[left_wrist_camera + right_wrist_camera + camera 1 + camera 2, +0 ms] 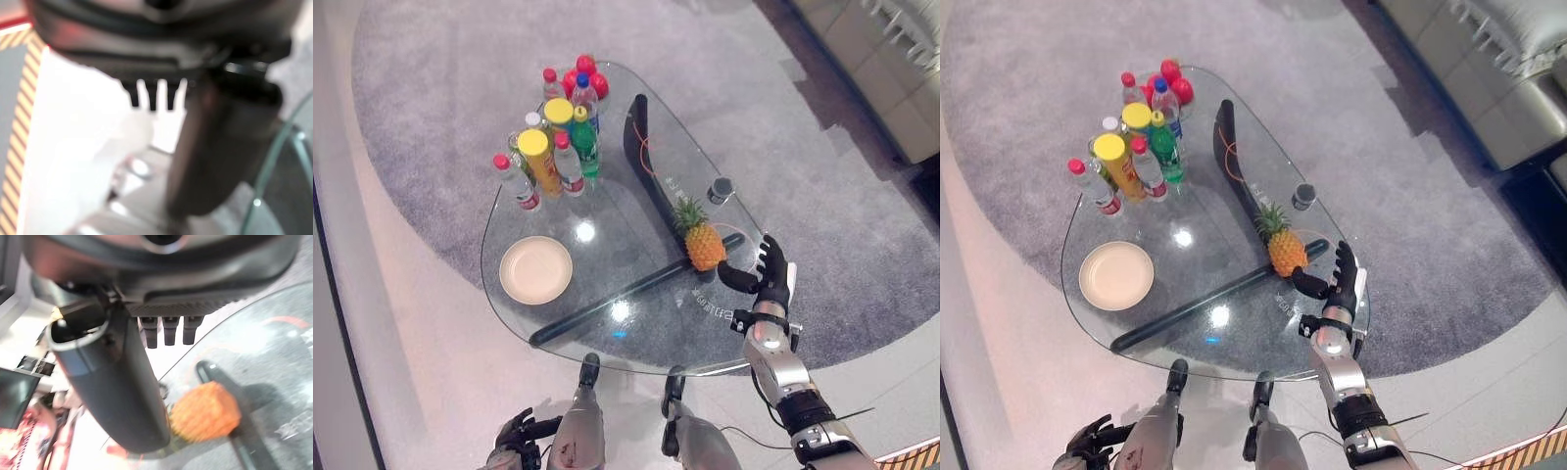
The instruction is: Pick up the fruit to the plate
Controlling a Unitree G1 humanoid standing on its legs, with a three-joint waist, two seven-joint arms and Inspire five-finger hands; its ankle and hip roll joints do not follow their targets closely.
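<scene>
Fingers of the right hand [771, 277]: spread, straight, thumb toward the pineapple [701, 238], just beside it, contact unclear. Pineapple: lying on its side on glass table [636, 338], near its right edge. Plate [535, 269]: left part of table, well apart. Bottles [553, 147]: clustered at far end. Left hand [516, 434]: low beside the table, fingers spread, holding nothing.

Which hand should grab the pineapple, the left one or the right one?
The right hand. It hovers open right beside the pineapple on the glass table. The left hand hangs low, below the table's near edge, far from the fruit.
</scene>
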